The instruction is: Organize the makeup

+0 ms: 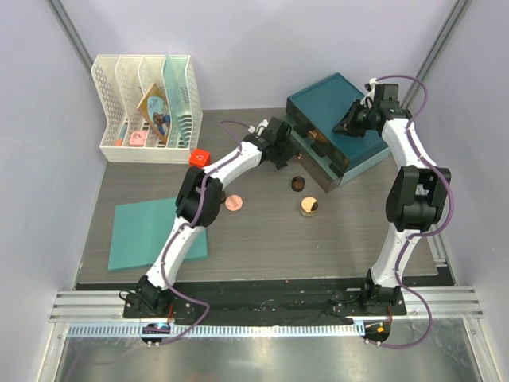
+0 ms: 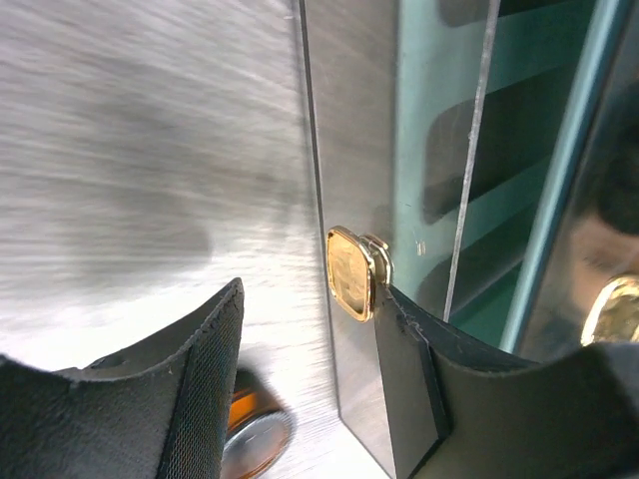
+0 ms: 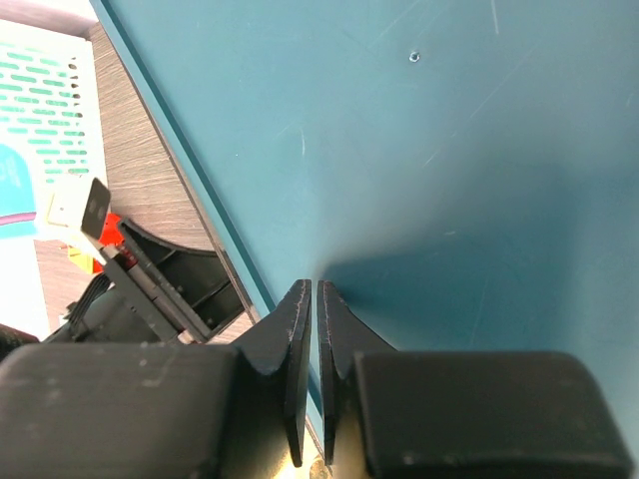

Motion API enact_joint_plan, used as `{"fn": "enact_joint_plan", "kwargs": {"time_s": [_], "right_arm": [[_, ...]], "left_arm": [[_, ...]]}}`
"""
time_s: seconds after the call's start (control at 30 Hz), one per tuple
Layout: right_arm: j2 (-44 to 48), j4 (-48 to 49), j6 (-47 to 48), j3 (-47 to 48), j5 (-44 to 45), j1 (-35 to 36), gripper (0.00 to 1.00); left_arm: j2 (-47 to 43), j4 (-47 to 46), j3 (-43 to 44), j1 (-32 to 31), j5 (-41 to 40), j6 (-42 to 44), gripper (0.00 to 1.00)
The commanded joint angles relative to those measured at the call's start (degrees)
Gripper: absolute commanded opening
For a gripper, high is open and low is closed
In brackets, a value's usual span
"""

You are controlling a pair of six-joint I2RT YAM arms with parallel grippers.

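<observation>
On the table lie a pink round compact (image 1: 234,202), a dark brown jar (image 1: 298,184) and a gold-lidded jar (image 1: 309,207). My left gripper (image 1: 280,149) is at the front of the teal drawer case (image 1: 330,103). In the left wrist view the left gripper (image 2: 312,294) is open. A square gold knob (image 2: 349,271) of the drawer front sits between its tips, against the right finger (image 2: 409,389). A small amber jar (image 2: 258,439) shows under the left finger. My right gripper (image 3: 312,287) is shut and empty over the case top (image 3: 449,150).
A white rack (image 1: 147,107) with a picture card stands at the back left. A red block (image 1: 199,157) lies in front of it. A flat teal mat (image 1: 155,231) lies at the front left. A clear panel (image 2: 469,160) shows on the case.
</observation>
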State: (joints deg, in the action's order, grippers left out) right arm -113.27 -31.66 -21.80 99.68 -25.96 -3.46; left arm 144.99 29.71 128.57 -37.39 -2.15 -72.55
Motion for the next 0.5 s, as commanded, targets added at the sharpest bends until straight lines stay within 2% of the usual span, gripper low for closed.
{"fn": "enact_joint_plan", "kwargs": {"time_s": [0.0, 0.2, 0.47], "right_arm": [[-7.66, -16.68, 2.82, -4.84, 5.56, 0.65, 0.13], [-7.75, -16.59, 2.73, -4.76, 5.56, 0.74, 0.13], [-7.75, -16.5, 2.82, -4.93, 5.74, 0.74, 0.13]], "left_arm": [[-4.79, 8.34, -6.03, 2.49, -3.91, 5.58, 0.54], [-13.23, 5.71, -19.38, 3.46, -5.49, 6.46, 0.55], [-19.56, 4.38, -28.2, 4.52, -5.32, 9.09, 0.57]]}}
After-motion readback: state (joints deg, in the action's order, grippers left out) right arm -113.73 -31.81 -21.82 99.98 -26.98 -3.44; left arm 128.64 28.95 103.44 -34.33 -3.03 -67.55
